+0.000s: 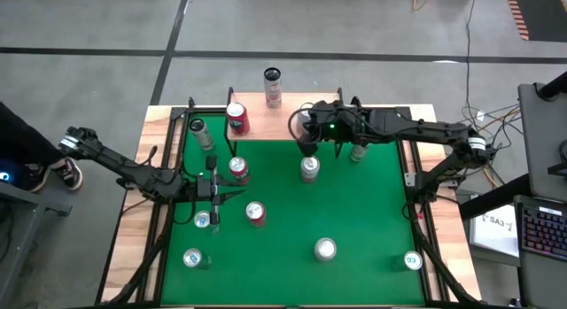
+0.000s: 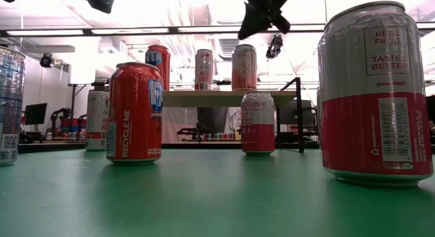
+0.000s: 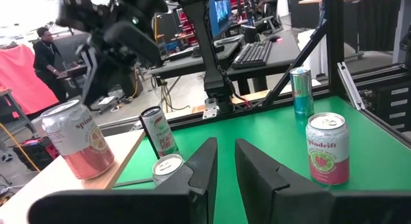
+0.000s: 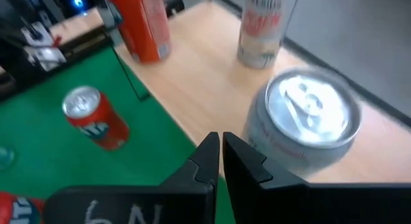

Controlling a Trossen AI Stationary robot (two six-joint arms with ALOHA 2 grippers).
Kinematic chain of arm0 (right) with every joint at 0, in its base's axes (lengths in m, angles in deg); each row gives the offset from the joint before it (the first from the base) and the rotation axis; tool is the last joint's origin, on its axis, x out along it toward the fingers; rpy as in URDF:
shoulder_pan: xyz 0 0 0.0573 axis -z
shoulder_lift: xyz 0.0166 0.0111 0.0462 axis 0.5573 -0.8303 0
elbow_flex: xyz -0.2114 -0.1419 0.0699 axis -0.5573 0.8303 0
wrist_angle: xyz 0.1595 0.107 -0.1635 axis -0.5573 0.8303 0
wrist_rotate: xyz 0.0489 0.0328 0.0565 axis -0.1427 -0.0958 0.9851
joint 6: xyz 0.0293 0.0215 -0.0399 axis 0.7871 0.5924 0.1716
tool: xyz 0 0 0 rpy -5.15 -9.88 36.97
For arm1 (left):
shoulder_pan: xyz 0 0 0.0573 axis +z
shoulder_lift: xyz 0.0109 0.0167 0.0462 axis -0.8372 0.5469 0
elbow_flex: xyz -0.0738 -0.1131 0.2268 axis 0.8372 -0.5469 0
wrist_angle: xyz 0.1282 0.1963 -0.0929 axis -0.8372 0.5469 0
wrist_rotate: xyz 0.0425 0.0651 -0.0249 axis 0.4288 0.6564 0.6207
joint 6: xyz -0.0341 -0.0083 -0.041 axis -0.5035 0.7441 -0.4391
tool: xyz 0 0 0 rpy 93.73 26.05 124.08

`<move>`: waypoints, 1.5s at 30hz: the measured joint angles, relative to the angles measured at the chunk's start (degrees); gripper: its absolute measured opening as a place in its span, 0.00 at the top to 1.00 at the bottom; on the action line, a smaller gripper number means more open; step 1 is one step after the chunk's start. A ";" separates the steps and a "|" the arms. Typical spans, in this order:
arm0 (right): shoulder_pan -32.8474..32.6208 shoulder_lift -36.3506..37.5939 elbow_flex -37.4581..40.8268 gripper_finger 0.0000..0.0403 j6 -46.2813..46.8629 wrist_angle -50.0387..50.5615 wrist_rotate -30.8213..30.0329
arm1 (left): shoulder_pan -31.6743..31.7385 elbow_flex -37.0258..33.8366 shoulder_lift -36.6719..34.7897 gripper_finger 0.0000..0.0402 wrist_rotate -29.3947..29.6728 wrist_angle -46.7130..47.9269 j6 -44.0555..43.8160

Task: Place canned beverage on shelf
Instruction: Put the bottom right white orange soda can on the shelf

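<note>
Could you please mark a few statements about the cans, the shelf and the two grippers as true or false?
1. Three cans stand on the shelf. True: a red can, a tall slim can and a pink-and-white can below the right gripper.
2. The right gripper is holding a can. False: it is shut and empty, above the shelf.
3. The left gripper is over the shelf. False: it is over the green table, near its left side.
4. A teal can stands on the green table. True.
5. All cans on the green table lie on their sides. False: they stand upright.
</note>
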 joint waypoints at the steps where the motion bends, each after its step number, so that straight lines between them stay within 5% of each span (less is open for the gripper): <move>1: 0.00 -0.40 0.04 0.97 0.02 -0.04 0.00 | 0.00 0.00 0.00 0.91 0.00 0.00 0.00; 23: 3.78 -2.50 0.17 0.97 -2.56 0.04 -4.73 | 0.00 0.00 0.00 0.91 0.04 0.26 0.02; 45: 3.63 -2.50 0.19 0.97 -0.24 5.42 -1.08 | -0.02 -0.02 0.00 0.91 0.06 0.68 -0.02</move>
